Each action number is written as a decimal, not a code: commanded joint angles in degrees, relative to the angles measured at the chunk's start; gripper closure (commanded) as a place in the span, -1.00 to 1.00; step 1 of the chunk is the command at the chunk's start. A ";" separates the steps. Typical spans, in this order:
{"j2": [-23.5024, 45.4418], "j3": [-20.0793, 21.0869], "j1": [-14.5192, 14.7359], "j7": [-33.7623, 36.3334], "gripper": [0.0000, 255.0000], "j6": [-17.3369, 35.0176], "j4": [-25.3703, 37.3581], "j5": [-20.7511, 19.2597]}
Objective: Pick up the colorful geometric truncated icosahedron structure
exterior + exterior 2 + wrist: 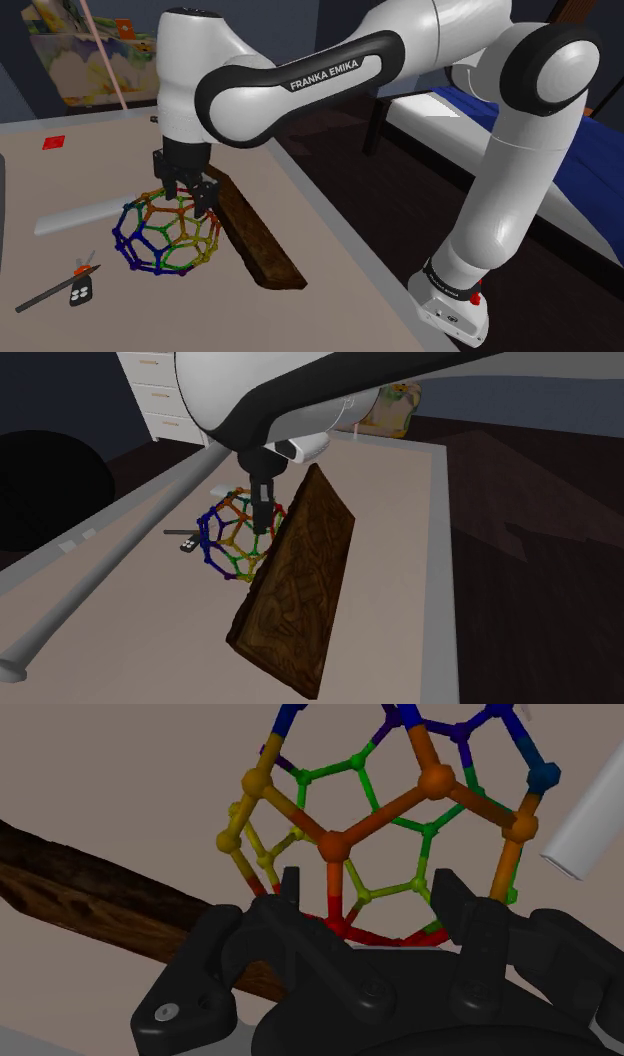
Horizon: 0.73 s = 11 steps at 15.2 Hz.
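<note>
- Gripper (368,886): fingers apart at a mid spread. One orange-red strut runs up btwn them w/ a gap on either side.
- Wire structure (335,847): ball-shaped cage of struts + nodes in blue, green, yellow, orange and red. It sits directly under the gripper on the beige table (110,170).
- Fingertips straddle its top on the red/orange side, reaching in among the upper struts. Can't tell whether the pads touch any strut.
- Dark wooden board (255,238) lies on the table just beside the wire structure, on the shoulder view's right. Touching or only v. close: can't tell.
- White bar (80,215) lies just beside the wire structure on the shoulder view's left.
- Small black fob (82,293) + thin dark stick (40,295) are near the wire structure but apart from it, toward the shoulder view's lower left.
- Red square (53,142) is well apart, at the table's far side.
- Arm (290,85) reaches in from the shoulder view's right, w/ the wrist pointing down over the wire structure.
</note>
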 commanded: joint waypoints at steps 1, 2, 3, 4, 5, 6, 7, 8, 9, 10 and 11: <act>-0.58 0.19 -0.19 -0.20 1.00 -1.26 0.94 0.49; -0.78 0.26 -0.24 -0.27 1.00 -1.98 1.53 0.68; -0.96 0.33 -0.29 -0.34 1.00 -2.71 2.13 0.85; -1.13 0.39 -0.32 -0.39 1.00 -3.44 2.75 1.01; -1.28 0.44 -0.34 -0.44 1.00 -4.17 3.38 1.15; -1.42 0.49 -0.36 -0.47 1.00 -4.90 4.03 1.27; -1.54 0.53 -0.37 -0.50 1.00 -5.64 4.69 1.38; -1.64 0.57 -0.37 -0.51 1.00 -6.39 5.37 1.47; -1.73 0.61 -0.36 -0.52 1.00 -7.14 6.06 1.54; -1.79 0.65 -0.34 -0.51 1.00 -7.89 6.77 1.60; -1.84 0.68 -0.31 -0.49 1.00 -8.64 7.50 1.64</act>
